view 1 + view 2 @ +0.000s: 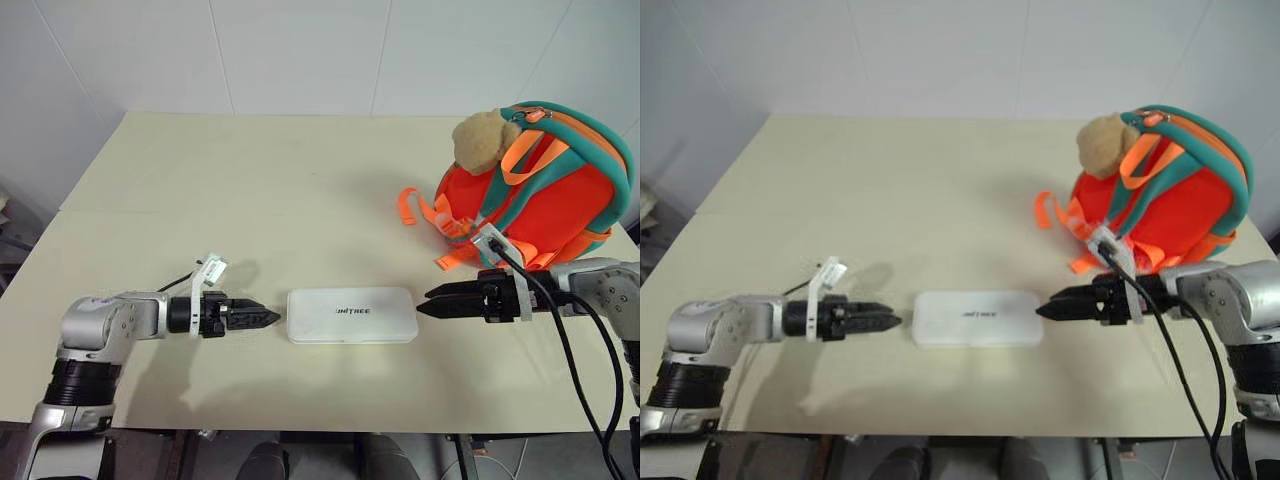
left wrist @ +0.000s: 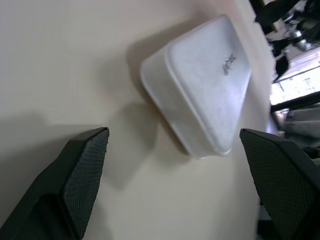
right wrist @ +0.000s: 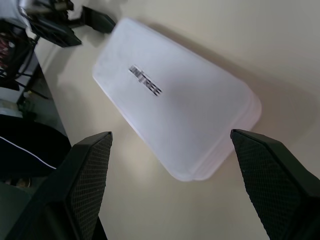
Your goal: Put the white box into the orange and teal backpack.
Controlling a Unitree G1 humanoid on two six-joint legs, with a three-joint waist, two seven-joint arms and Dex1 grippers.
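We see the white box (image 1: 352,315) lying flat on the pale desk (image 1: 250,200), near its front edge, long side across our view, with the dark lettering facing up. Nothing is holding it. Our left gripper (image 1: 268,318) points in at the box's left short end, its tips just beside that end without touching it; in the left wrist view its two black fingers (image 2: 85,170) stand wide apart with the box's corner lying beyond the gap between them. Our right gripper (image 1: 428,302) points in at the opposite short end, likewise just beside the box and apart from it; the right wrist view shows its fingers (image 3: 92,175) spread wide, with the box lying on the desk beyond them. The orange and teal backpack (image 1: 545,190) stands upright at the far right of the desk, behind the right arm, a tan plush toy (image 1: 483,138) at its upper left and orange webbing straps (image 1: 425,215) trailing onto the desk beside it. The box and the backpack are well apart.
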